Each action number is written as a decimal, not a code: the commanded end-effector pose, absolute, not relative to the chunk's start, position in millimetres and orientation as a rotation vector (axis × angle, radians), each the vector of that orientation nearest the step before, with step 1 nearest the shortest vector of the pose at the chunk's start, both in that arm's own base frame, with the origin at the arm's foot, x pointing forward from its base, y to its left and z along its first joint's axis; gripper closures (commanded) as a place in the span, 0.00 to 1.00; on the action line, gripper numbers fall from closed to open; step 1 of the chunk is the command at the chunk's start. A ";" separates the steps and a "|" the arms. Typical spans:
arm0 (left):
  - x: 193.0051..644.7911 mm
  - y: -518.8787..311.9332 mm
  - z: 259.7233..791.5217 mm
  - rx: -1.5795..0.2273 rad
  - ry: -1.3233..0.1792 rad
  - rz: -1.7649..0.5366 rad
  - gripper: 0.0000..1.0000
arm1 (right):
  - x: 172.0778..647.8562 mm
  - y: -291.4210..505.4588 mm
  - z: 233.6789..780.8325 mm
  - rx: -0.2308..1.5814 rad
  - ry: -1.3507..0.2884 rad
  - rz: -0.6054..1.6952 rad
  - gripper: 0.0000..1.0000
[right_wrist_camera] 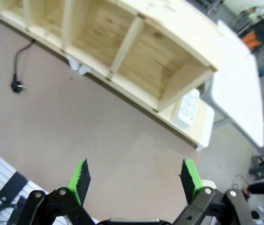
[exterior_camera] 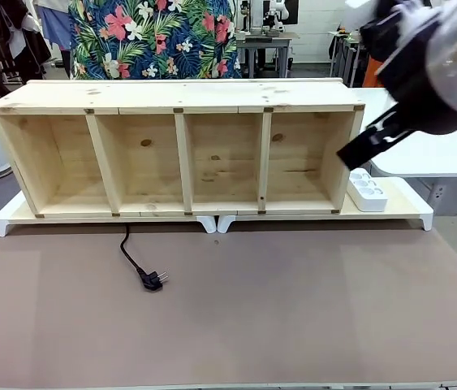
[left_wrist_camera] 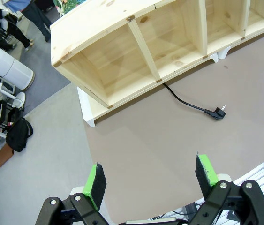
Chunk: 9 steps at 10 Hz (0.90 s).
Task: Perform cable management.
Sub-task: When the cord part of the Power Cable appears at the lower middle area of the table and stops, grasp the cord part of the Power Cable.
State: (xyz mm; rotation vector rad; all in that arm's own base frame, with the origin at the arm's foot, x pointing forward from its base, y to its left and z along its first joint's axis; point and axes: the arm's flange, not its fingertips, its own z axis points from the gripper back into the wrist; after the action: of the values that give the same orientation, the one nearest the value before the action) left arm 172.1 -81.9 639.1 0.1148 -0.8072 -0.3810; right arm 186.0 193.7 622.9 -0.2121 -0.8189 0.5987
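Note:
A thin black cable (exterior_camera: pixel 131 258) comes out from under the wooden shelf (exterior_camera: pixel 179 150) and ends in a black plug (exterior_camera: pixel 153 281) lying on the brown table top. The left wrist view has the cable (left_wrist_camera: pixel 183 100) and its plug (left_wrist_camera: pixel 217 113) far ahead of my left gripper (left_wrist_camera: pixel 151 182), which is open and empty high above the table. My right gripper (right_wrist_camera: pixel 135 180) is open too, with nothing between its green pads (right_wrist_camera: pixel 79 180). From there the cable (right_wrist_camera: pixel 20 57) and plug (right_wrist_camera: pixel 17 86) lie far off at the upper left.
A white power strip (exterior_camera: pixel 367 190) sits on the white riser (exterior_camera: pixel 403 210) right of the shelf, also the power strip (right_wrist_camera: pixel 186 108). My right arm (exterior_camera: pixel 423 73) hangs blurred at the upper right. A person in a floral shirt (exterior_camera: pixel 155 36) stands behind the shelf.

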 end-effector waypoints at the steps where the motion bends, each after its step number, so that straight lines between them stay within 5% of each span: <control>1: 174.3 -82.3 639.9 0.115 -0.815 -0.386 0.00 | 200.5 220.9 623.9 -0.161 -0.784 0.656 0.00; 9: 174.3 -82.3 639.9 0.115 -0.815 -0.386 0.00 | 269.5 347.2 577.0 -0.012 -0.676 0.780 0.00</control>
State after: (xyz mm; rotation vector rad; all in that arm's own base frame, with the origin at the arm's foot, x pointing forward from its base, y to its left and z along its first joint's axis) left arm 172.1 -82.3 639.0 0.1163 -0.8071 -0.3814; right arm 257.3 329.6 578.9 -0.0282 -0.6777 0.7980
